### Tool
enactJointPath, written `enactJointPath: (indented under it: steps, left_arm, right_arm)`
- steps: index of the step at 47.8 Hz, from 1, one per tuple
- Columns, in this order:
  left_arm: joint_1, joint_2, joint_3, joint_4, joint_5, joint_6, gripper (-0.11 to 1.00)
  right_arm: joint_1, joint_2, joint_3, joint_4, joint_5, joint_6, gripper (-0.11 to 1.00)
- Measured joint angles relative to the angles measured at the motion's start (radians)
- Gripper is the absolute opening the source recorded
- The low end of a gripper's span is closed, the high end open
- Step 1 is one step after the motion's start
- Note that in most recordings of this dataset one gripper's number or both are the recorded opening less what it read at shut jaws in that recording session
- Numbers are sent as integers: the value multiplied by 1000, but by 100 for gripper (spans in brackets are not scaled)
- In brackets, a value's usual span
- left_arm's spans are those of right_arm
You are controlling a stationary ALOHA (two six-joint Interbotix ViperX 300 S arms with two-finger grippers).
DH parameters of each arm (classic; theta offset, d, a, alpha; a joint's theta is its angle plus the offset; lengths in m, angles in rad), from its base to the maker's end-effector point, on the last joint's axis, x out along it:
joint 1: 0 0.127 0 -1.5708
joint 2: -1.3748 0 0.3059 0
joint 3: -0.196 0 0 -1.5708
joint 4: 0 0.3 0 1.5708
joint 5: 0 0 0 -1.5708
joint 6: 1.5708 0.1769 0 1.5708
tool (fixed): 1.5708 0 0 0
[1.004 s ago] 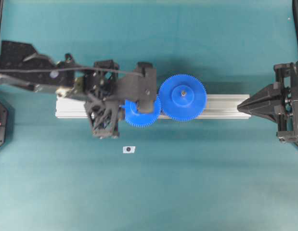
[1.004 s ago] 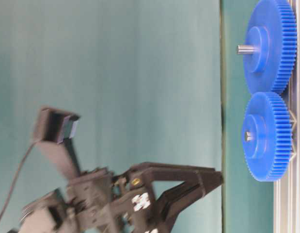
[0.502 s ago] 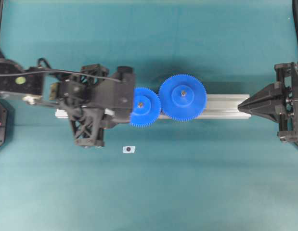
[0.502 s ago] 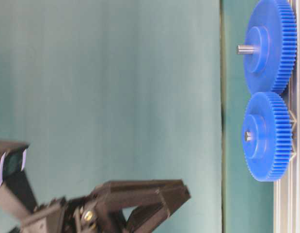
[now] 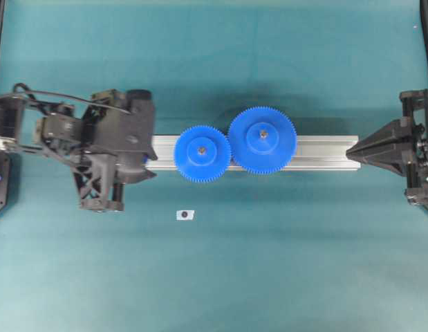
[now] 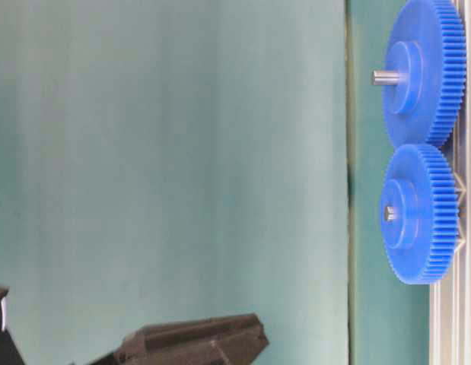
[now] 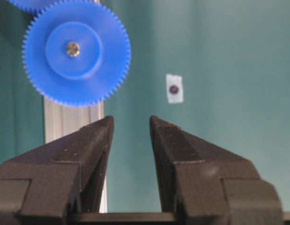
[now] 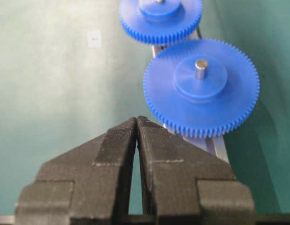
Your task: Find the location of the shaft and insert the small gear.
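The small gear (image 5: 202, 153) is a blue toothed wheel lying flat over the rail, its teeth meeting the larger blue gear (image 5: 262, 140). The shaft (image 7: 72, 48) shows only as a grey tip in the small gear's hub (image 7: 74, 49); the table-level view also shows the shaft (image 6: 389, 214) flush with the hub. My left gripper (image 7: 130, 123) is open, nothing between its fingers, and stands off to the left of the small gear (image 7: 77, 52). My right gripper (image 8: 137, 120) is shut and empty, at the rail's right end (image 5: 349, 149).
The silver aluminium rail (image 5: 317, 153) runs across the middle of the teal mat. A longer grey pin (image 8: 200, 67) sticks up through the larger gear (image 8: 201, 86). A small white tag with a dark dot (image 5: 185, 215) lies in front of the rail.
My left gripper has drawn back to the left, off the small gear, which stays seated on the shaft. The right arm has barely shifted.
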Motion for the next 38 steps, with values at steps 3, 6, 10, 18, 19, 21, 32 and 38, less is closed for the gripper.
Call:
enactJointPath:
  steps: [3, 6, 10, 18, 19, 21, 32, 38]
  left_arm:
    - [-2, -15, 20, 0, -17, -2, 36]
    - [-2, -28, 37, 0, -40, 2, 38]
    - [-2, -49, 57, 0, -77, 0, 40]
    - [-2, -87, 106, 0, -153, 2, 45]
    - [-2, -92, 110, 0, -158, 2, 45]
    - [-2, -100, 118, 0, -166, 2, 45]
    - [-2, -130, 147, 0, -175, 2, 46]
    - [-2, -150, 158, 0, -175, 2, 46]
  right_arm:
    - [0, -5, 0, 0, 0, 0, 13]
    - [0, -9, 0, 0, 0, 0, 13]
    - [0, -12, 0, 2, 0, 0, 13]
    - [0, -14, 14, 2, 0, 0, 13]
    - [0, -15, 15, 2, 0, 0, 13]
    - [0, -15, 15, 0, 0, 0, 13]
    - [0, -15, 15, 2, -2, 0, 13]
    - [0, -20, 17, 0, -2, 0, 13]
